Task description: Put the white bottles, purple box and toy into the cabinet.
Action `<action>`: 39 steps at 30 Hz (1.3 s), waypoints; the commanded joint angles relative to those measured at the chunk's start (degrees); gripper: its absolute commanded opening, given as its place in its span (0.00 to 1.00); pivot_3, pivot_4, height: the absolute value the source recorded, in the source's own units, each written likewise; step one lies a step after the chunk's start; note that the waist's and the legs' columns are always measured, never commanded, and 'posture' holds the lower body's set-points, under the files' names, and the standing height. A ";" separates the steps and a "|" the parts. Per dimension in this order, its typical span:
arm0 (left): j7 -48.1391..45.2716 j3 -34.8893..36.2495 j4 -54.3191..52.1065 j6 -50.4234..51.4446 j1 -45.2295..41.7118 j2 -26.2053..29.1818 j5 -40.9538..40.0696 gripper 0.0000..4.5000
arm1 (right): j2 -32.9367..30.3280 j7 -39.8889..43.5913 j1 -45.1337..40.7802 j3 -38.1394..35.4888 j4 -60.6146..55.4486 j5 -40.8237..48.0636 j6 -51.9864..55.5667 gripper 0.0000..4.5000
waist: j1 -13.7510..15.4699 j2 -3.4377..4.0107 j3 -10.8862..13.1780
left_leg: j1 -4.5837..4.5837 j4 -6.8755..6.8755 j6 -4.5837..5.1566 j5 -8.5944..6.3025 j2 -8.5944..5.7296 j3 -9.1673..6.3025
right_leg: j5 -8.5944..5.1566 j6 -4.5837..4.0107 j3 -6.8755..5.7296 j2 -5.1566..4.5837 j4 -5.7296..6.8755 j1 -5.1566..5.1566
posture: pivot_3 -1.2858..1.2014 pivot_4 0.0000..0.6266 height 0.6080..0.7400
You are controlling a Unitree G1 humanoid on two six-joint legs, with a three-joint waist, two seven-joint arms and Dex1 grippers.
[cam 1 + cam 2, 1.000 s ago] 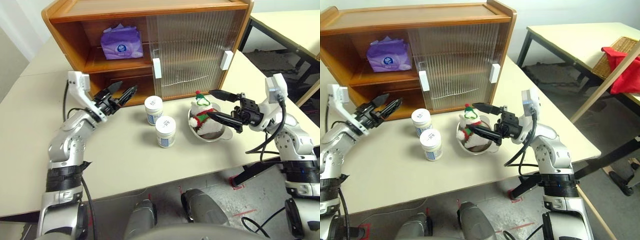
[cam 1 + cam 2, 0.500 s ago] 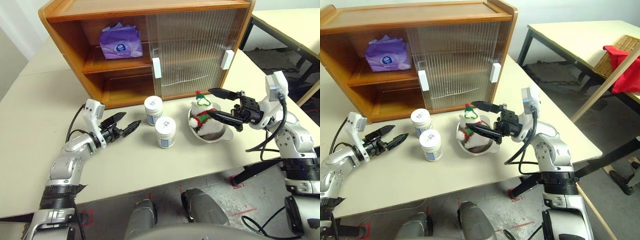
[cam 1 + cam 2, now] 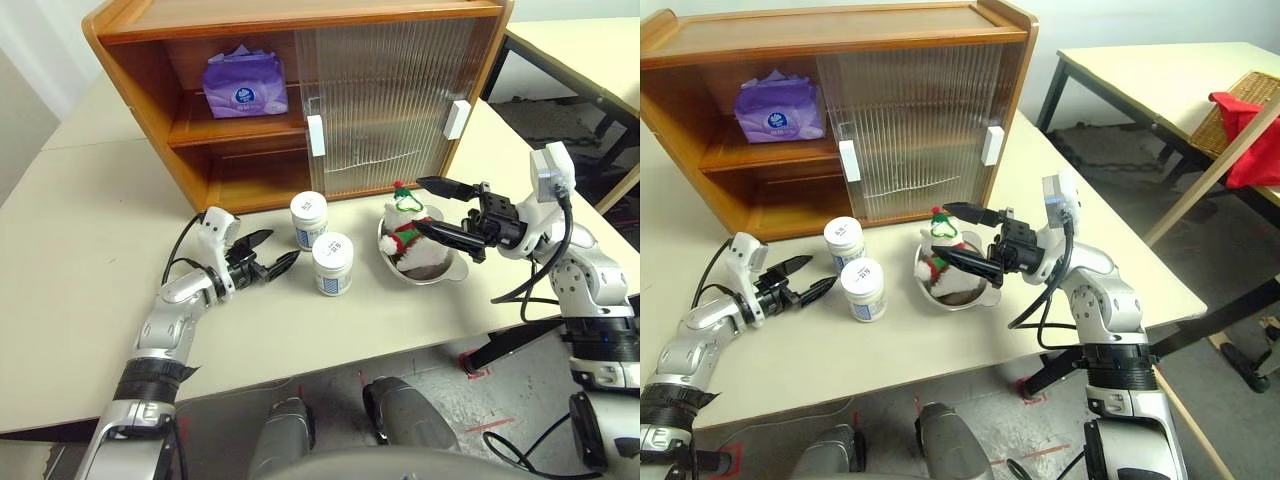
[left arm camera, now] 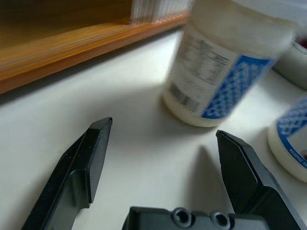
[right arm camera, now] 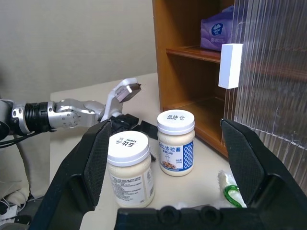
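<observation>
Cream tabletop [image 3: 90, 250] carries everything, and out in the middle of it two white jars stand side by side, upright and lidded: the rear jar [image 3: 308, 219] near the cabinet's base, the front jar [image 3: 332, 263] just beside it, nearer the table edge. Right of them the toy [image 3: 405, 225] sits in a metal bowl [image 3: 440, 268], hat up, scarf showing. Behind it all the cabinet [image 3: 300, 95] stands with both ribbed doors [image 3: 385, 105] slid to its right half, the left half open, and the purple box [image 3: 244, 86] is on the upper shelf there. Now the left gripper [image 3: 268, 262] lies low over the table, jaws spread wide and empty, tips pointing at the jars and just short of them. The right gripper [image 3: 424, 205] hangs above the bowl, jaws wide too, one finger over the toy, one in front of it, gripping nothing.
</observation>
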 commanded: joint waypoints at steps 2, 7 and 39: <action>-0.73 -2.16 3.08 -2.47 -0.88 -1.95 1.77 0.99 | -0.38 -0.23 0.90 -0.32 -1.51 0.61 0.58 1.00 | 0.01 0.02 -0.01 | 0.00 0.00 0.02 0.01 -0.05 -0.01 | -0.05 0.08 0.00 -0.05 0.00 0.02 | 0.41 0.11 1.00; -0.39 -3.09 5.16 -4.21 -2.70 -2.92 3.84 0.99 | -0.62 -0.38 1.14 -0.33 -1.78 0.68 0.72 1.00 | 0.00 0.02 -0.01 | -0.01 0.01 0.07 0.03 -0.14 -0.01 | -0.10 0.17 0.00 -0.14 -0.01 0.05 | 0.41 0.11 1.00; -1.01 -3.12 13.05 -7.29 -8.81 -6.02 5.04 0.69 | -1.63 -0.50 1.63 -0.58 -2.17 0.87 1.16 1.00 | -0.37 0.02 -0.01 | -0.07 0.01 0.17 0.05 -0.40 -0.26 | -0.26 0.57 0.03 -0.20 -0.06 0.19 | 0.40 0.11 1.00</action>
